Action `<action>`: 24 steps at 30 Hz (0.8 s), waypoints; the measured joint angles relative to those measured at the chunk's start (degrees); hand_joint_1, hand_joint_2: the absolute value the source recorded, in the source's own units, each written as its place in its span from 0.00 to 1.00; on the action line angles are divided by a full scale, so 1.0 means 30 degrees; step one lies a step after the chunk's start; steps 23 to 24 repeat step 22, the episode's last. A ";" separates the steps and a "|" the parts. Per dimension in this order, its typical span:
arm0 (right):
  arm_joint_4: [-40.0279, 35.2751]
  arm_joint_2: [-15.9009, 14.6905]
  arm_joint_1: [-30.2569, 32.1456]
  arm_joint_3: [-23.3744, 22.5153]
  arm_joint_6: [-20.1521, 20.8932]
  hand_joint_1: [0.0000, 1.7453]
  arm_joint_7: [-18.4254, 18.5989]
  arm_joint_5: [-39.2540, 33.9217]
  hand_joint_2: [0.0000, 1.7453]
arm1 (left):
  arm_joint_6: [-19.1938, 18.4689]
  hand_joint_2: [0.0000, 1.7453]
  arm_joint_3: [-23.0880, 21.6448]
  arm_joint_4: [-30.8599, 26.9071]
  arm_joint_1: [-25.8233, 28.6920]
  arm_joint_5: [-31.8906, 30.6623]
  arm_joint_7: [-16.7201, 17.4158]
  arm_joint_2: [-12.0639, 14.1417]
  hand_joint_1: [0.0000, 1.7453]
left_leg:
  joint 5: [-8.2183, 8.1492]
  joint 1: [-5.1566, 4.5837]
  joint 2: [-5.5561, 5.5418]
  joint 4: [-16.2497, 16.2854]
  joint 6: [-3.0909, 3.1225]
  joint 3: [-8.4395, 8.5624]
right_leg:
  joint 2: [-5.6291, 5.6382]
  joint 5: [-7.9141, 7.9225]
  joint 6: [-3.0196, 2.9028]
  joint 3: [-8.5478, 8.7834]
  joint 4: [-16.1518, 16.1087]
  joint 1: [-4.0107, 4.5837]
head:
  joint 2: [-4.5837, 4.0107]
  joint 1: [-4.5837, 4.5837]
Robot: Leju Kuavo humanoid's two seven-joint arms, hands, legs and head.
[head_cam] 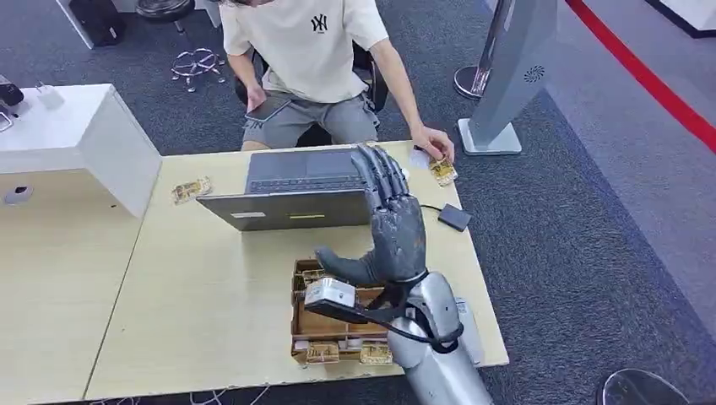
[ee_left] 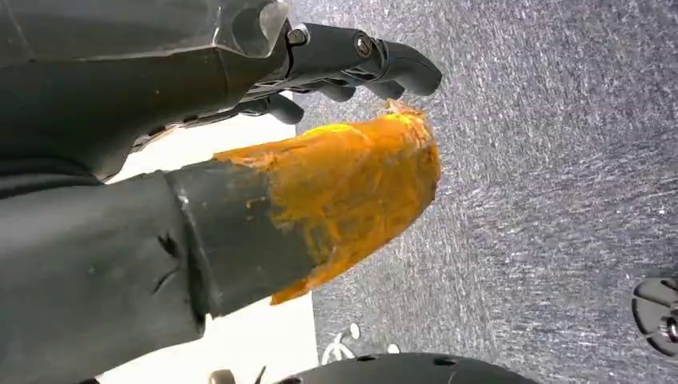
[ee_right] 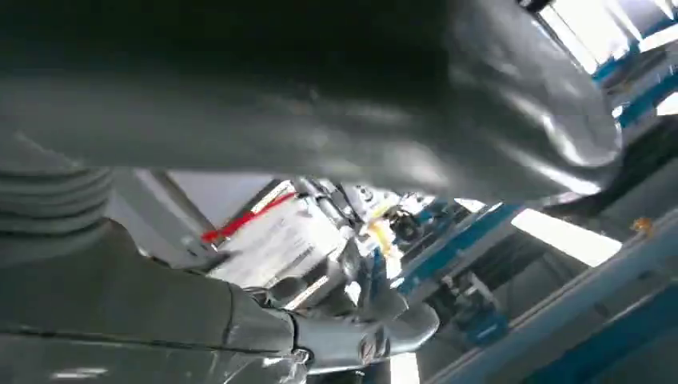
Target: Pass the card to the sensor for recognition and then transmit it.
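My right hand is raised over the table with its fingers stretched out and its thumb apart, holding nothing. Below it sits an open brown box with several gold-patterned cards. One such card lies at the far right of the table under a person's hand. A small black sensor on a cable lies right of my hand. Another card rests at the far left. In the left wrist view my left hand, its thumb orange-coated, hangs empty over carpet. The right wrist view is blurred.
A grey laptop stands open just behind my right hand, facing the seated person. A white cabinet adjoins the wooden table at the left. A grey floor stand rises beyond the table's far right corner.
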 joint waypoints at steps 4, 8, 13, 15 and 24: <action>-0.2558 -0.0655 0.1827 0.1287 -0.0007 0.00 0.0712 -0.3356 0.00 | -0.0022 0.00 0.0044 0.0000 0.0152 0.0008 -0.0058 0.0080 0.00 | -0.0015 -0.0006 0.0015 0.0001 -0.0014 0.0001 | 0.0012 0.0002 0.0000 -0.0008 -0.0002 -0.0003 | 0.0000 0.0000; -0.4436 -0.1334 0.3245 0.2784 0.0634 0.00 0.1290 -0.7219 0.00 | -0.0124 0.00 0.0153 0.0000 0.0200 0.0007 -0.0065 0.0197 0.00 | -0.0024 -0.0002 0.0010 0.0000 -0.0005 -0.0001 | 0.0008 -0.0001 0.0000 -0.0007 -0.0003 -0.0001 | 0.0000 0.0000; -0.5710 -0.2084 0.3966 0.3708 0.0991 0.00 0.1319 -0.8148 0.00 | -0.0226 0.00 0.0182 0.0000 0.0201 0.0007 -0.0065 0.0328 0.00 | -0.0023 0.0000 0.0013 -0.0001 -0.0006 0.0001 | 0.0009 -0.0001 0.0000 -0.0006 -0.0003 0.0000 | 0.0000 0.0000; -0.5994 -0.2222 0.4104 0.3839 0.1736 0.00 0.1311 -0.9250 0.00 | -0.0233 0.00 0.0189 0.0000 0.0203 -0.0007 -0.0065 0.0364 0.00 | -0.0023 -0.0001 0.0012 -0.0001 -0.0006 0.0002 | 0.0009 0.0000 0.0000 -0.0005 -0.0003 0.0000 | 0.0000 0.0000; -0.6591 -0.3117 0.4971 0.4028 0.8532 0.00 0.0664 -1.5683 0.00 | -0.0634 0.00 0.0182 0.0000 0.0203 -0.0248 -0.0152 0.0736 0.00 | -0.0023 -0.0001 0.0011 0.0000 -0.0006 0.0003 | 0.0009 0.0000 0.0000 -0.0002 -0.0003 0.0000 | 0.0000 0.0000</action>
